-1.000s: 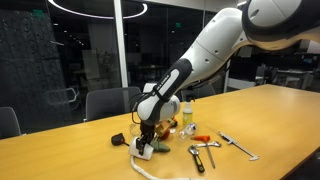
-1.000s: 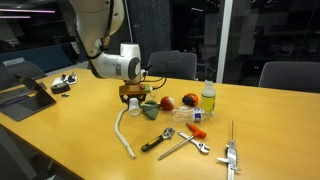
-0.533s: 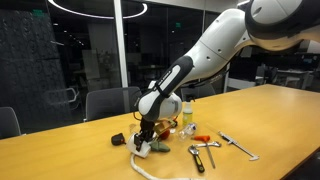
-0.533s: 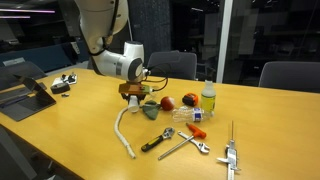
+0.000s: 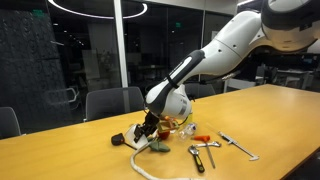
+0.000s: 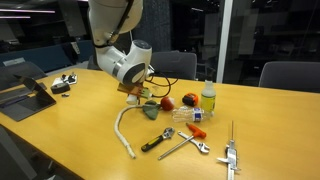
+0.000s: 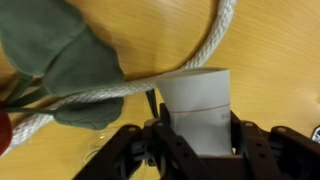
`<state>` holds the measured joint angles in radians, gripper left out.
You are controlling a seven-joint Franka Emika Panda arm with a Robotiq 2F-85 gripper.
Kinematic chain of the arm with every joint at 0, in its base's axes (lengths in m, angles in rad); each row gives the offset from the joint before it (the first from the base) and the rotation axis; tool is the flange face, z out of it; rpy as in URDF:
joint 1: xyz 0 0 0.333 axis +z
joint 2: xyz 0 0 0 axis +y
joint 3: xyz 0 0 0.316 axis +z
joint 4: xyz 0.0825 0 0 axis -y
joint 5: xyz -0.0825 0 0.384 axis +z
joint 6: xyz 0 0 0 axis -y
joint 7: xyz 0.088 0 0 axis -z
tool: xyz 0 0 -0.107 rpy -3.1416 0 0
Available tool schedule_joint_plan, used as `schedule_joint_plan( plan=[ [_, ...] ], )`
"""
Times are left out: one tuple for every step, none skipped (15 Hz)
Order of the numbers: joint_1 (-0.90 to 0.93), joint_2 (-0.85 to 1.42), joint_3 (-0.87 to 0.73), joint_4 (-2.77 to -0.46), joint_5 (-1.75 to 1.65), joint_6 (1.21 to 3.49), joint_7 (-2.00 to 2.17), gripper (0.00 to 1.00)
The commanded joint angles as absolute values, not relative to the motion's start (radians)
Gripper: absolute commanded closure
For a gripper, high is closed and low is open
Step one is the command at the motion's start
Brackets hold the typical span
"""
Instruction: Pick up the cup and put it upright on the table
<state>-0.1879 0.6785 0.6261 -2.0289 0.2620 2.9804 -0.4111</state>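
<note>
In the wrist view my gripper (image 7: pixel 196 135) is shut on the white tapered cup (image 7: pixel 195 100), one black finger on each side of its wall. The cup hangs just above the light-brown wooden table (image 7: pixel 270 50), which also shows in both exterior views (image 5: pixel 60 155) (image 6: pixel 70 130). In both exterior views the gripper (image 5: pixel 149 128) (image 6: pixel 135 92) is low over the table beside a pile of objects, tilted at an angle. The cup is partly hidden there by the fingers.
A white rope (image 7: pixel 110 92) (image 6: pixel 124 130) and a grey-green cloth-like object (image 7: pixel 65 55) (image 6: pixel 150 112) lie right by the gripper. Red fruits (image 6: pixel 167 102), a bottle (image 6: pixel 208 98), wrenches (image 6: pixel 186 145) (image 5: pixel 205 150) and a tablet (image 6: pixel 20 95) lie around it.
The arm has swung upward and the wrist has tilted. The gripper has risen a little off the table with the cup still in it.
</note>
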Motion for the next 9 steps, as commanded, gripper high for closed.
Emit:
schedule_joint_plan(
  plan=[
    [-0.352,0.673,0.802,-2.174,0.278,3.237,-0.393,0.74],
    [-0.355,0.666,0.81,-2.208,0.323,3.312,-0.397,0.74],
    [-0.393,0.688,0.854,-2.232,0.323,3.387,-0.388,0.74],
    [-0.412,0.701,0.856,-2.262,0.204,3.461,-0.26,0.74],
    [-0.406,0.704,0.843,-2.284,0.164,3.535,-0.204,0.74],
    [-0.382,0.699,0.806,-2.303,0.122,3.607,-0.133,0.74],
    [-0.352,0.694,0.762,-2.319,0.088,3.678,-0.07,0.74],
    [-0.306,0.684,0.699,-2.337,0.076,3.75,-0.015,0.74],
    [-0.256,0.675,0.633,-2.351,0.077,3.821,0.025,0.74]
  ],
)
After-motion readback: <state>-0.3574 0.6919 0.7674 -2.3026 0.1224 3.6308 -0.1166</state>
